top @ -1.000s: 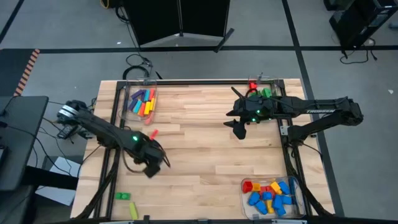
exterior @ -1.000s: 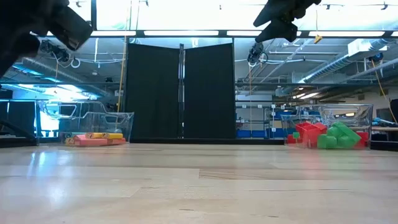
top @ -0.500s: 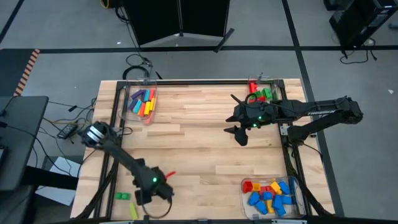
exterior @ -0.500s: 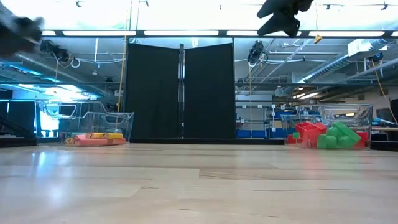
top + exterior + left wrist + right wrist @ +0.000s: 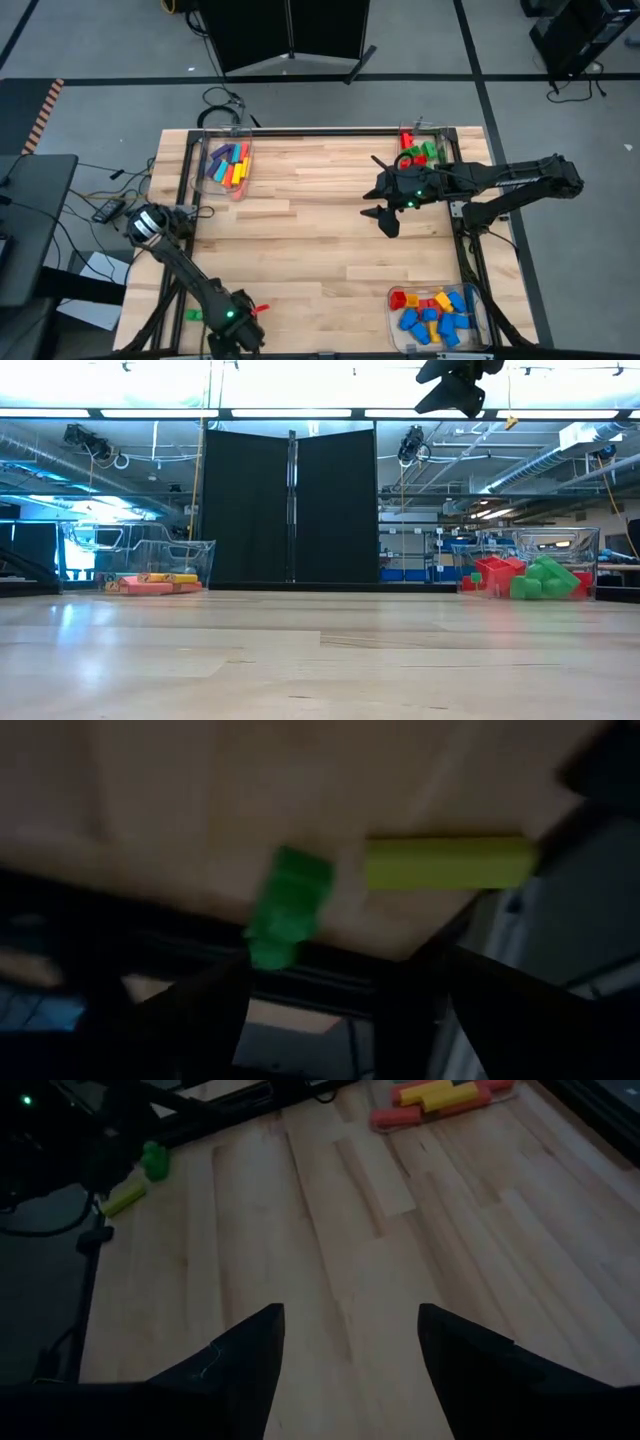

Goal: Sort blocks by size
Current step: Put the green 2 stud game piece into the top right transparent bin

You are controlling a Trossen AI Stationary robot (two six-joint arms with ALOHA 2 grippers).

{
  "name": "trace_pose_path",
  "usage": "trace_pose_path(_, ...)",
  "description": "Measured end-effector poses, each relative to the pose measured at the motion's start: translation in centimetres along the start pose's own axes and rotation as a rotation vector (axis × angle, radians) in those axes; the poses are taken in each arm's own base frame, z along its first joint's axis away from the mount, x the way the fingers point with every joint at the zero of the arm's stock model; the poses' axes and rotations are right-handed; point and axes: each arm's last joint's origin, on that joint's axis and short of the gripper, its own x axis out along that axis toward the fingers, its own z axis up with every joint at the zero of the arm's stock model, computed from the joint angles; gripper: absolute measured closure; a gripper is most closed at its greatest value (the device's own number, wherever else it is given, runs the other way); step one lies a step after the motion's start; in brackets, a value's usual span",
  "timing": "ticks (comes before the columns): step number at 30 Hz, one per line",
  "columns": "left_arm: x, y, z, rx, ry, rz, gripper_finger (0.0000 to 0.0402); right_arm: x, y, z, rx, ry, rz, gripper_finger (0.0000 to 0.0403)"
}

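Note:
Two loose blocks lie flat on the table at its near left corner: a green block [image 5: 197,315] [image 5: 290,905] and a yellow bar [image 5: 214,340] [image 5: 450,863]. My left gripper [image 5: 232,328] [image 5: 350,1020] hangs just right of them, slanting down toward them. It is open, with nothing between its fingers. My right gripper [image 5: 386,218] [image 5: 350,1350] hovers high over the table's far right part. It is open and holds nothing. In the low view only the right gripper [image 5: 450,390] shows, at the top.
A clear bin [image 5: 228,165] at the far left holds long bars. A bin [image 5: 420,150] at the far right holds red and green blocks. A bin [image 5: 437,312] at the near right holds blue, red, yellow and orange ones. A dark frame rail [image 5: 185,230] runs along the table's sides.
My left gripper has swung from the table's left middle toward the near left corner, sinking a little and rolling, and has left the low view. It has stayed open. The green block and yellow bar have not moved.

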Motion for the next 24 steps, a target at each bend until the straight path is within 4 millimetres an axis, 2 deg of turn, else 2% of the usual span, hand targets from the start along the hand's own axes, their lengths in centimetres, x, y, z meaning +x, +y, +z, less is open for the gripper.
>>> trace_pose_path(2,0.4,-0.4,0.0,0.024,-0.004,-0.028,0.0067,0.0,0.0,0.0,0.000,-0.001,0.000,0.0162)
trace_pose_path(8,1.6,0.5,-0.3,0.051,0.049,0.031,0.0067,0.0,0.0,0.1,0.001,-0.008,0.002,0.0164)
trace_pose_path(24,6.4,2.0,0.6,0.313,0.085,0.018,0.0067,0.0,0.3,0.0,0.031,-0.005,0.010,0.0163)
